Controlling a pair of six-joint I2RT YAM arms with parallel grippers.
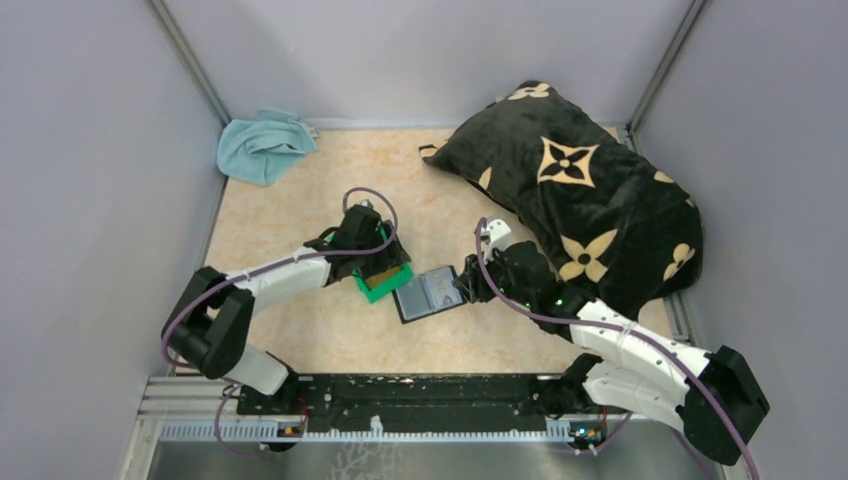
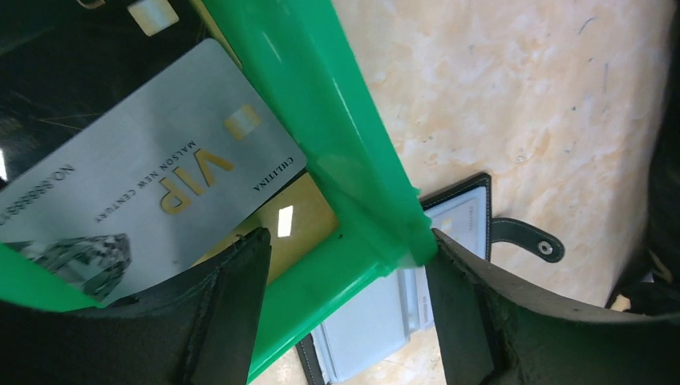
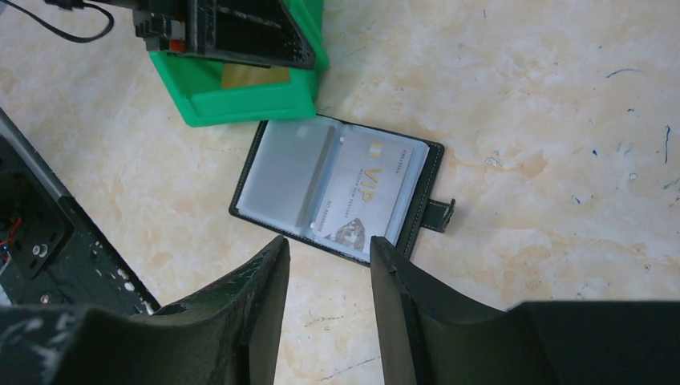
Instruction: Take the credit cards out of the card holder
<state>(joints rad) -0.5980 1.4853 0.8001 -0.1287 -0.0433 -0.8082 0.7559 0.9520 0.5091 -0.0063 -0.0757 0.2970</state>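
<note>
The card holder lies open on the table, a pale credit card marked VIP sitting slightly skewed in its right sleeve. My right gripper hovers open just short of the holder's near edge, nothing between its fingers. In the left wrist view another pale VIP credit card lies loose inside the green bin, over a gold card. My left gripper is open and straddles the bin's corner, holding nothing. From above, the holder lies right beside the bin.
A large black pillow with tan flower shapes fills the back right, close behind my right arm. A teal cloth lies in the back left corner. Grey walls close in three sides, and the black base rail runs along the near edge.
</note>
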